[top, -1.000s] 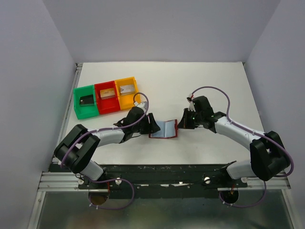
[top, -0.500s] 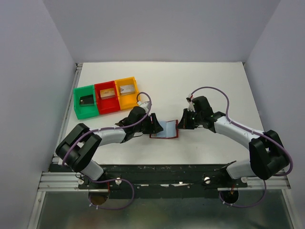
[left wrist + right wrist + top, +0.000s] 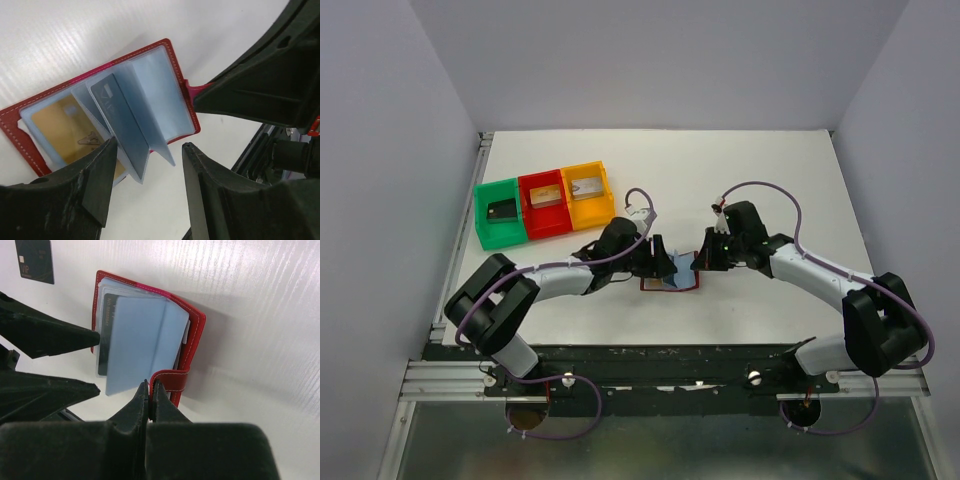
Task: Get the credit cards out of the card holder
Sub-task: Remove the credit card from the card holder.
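- Pinning the card holder (image 3: 670, 281) open at mid table (image 3: 770, 180): R claw (image 3: 151, 390) is clenched on its snap tab (image 3: 169, 381), at holder's right edge.
- L claw (image 3: 149, 155) released, fingers apart, straddling the raised blue sleeves from the left.
- Black card (image 3: 120, 117) sits in a raised sleeve, long axis running into the gap btwn L fingers; gold card (image 3: 65, 125) lies flat in left pocket.
- L arm is nearer the cards, so the pull prob. falls to it: close on black card's end, draw along its length, away from R claw.

White table (image 3: 770, 170); pale lavender walls (image 3: 650, 60) on three sides; even light.
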